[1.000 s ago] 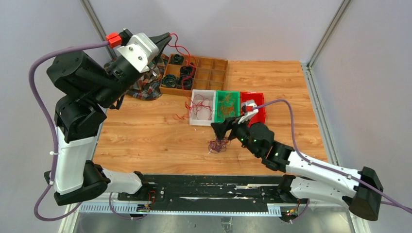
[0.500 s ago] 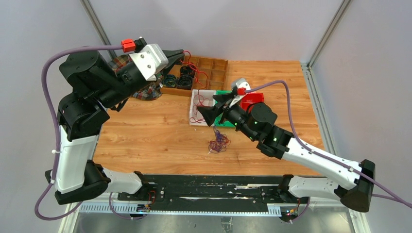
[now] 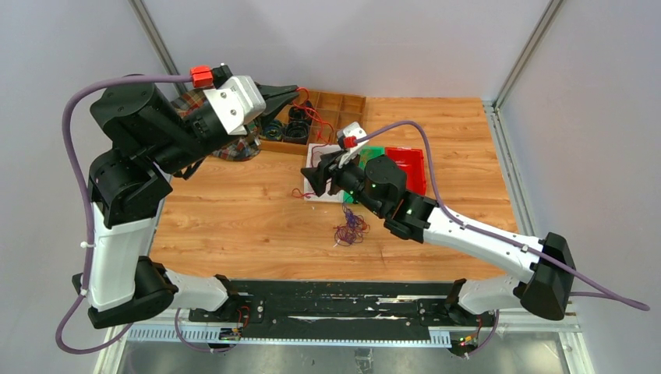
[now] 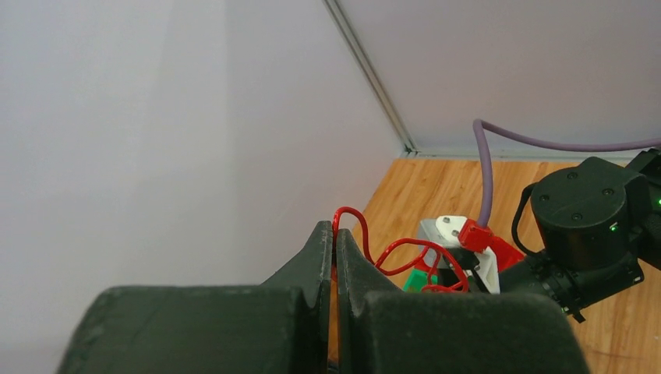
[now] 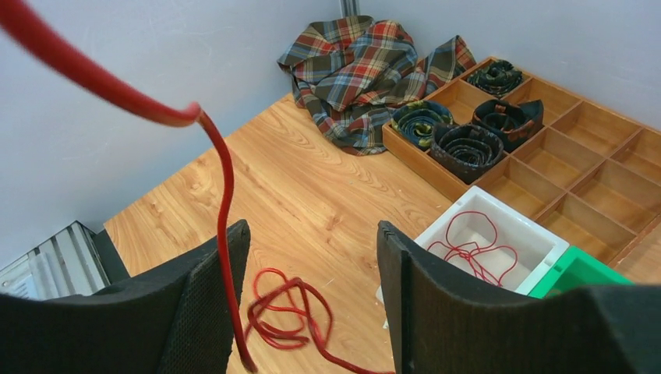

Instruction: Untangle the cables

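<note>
My left gripper is pinching shut on one red cable, high above the far left of the table. The strand is coming out between the closed tips, arching once, then heading off toward my right arm. Long axis: in the overhead view it is slanting down and to the right from the clamp toward the white tray. My right gripper is hovering just left of that tray, jaws well apart and holding nothing. The same red strand is entering its wrist view from the upper left, kinking, then dropping almost vertically along the inner face of the finger on the left of that view; I cannot tell whether it is touching. Below, it is ending in a heap of red loops on the wood. Count: one red strand in the air, further red loops lying inside the white tray, and one purple-blue tangle lying on the table beside my right forearm, apart from the trays. Three trays are sitting side by side: white, green tray, red tray. Beyond them, one wooden divider box is holding four black coiled rings, with one plaid cloth lying at its left. Only the right wrist view is showing all four rings; only the overhead view is showing the purple-blue tangle; both the left wrist view and the overhead view are showing the clamp itself.
</note>
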Available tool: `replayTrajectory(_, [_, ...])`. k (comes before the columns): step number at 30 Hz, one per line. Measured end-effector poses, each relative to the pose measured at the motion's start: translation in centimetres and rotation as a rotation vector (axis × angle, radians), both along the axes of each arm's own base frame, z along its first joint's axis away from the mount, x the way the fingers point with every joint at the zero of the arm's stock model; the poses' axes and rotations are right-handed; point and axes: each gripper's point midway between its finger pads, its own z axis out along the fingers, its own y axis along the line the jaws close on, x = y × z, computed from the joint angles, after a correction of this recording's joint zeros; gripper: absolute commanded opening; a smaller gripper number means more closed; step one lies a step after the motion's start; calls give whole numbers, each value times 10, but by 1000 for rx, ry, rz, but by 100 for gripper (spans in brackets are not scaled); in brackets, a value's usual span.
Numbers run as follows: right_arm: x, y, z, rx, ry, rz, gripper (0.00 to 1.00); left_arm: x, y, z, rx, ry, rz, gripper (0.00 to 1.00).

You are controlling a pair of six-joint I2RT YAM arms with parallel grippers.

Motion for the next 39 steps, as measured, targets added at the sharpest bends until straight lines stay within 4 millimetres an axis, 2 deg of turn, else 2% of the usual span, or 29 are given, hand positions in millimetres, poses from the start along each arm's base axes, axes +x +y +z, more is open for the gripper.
replayTrajectory(5, [1, 2, -9, 3, 15, -2, 53, 0, 1, 0, 1, 1, 3, 0])
replayTrajectory(8, [0, 2, -24, 6, 38, -3, 52, 0, 3, 4, -6, -9, 9, 0])
replayTrajectory(14, [-6, -4, -79, -40, 125, -6, 66, 6, 11, 12, -12, -41, 64, 0])
replayTrajectory(19, [-13, -14, -99, -47, 167, -11, 74, 27, 12, 3, 14, -49, 154, 1])
replayTrajectory(24, [-17, -31, -95, -15, 170, -38, 79, 59, 3, -19, 71, -29, 246, 1])
replayTrajectory(31, [-16, -71, -84, 34, 146, -147, 78, 102, -14, -65, 175, 9, 350, 1])
replayTrajectory(35, [-18, -95, -89, 45, 148, -212, 77, 130, -21, -100, 249, 44, 394, 1])
replayTrajectory(39, [-20, -115, -103, 24, 162, -267, 77, 158, -19, -129, 299, 84, 443, 1])
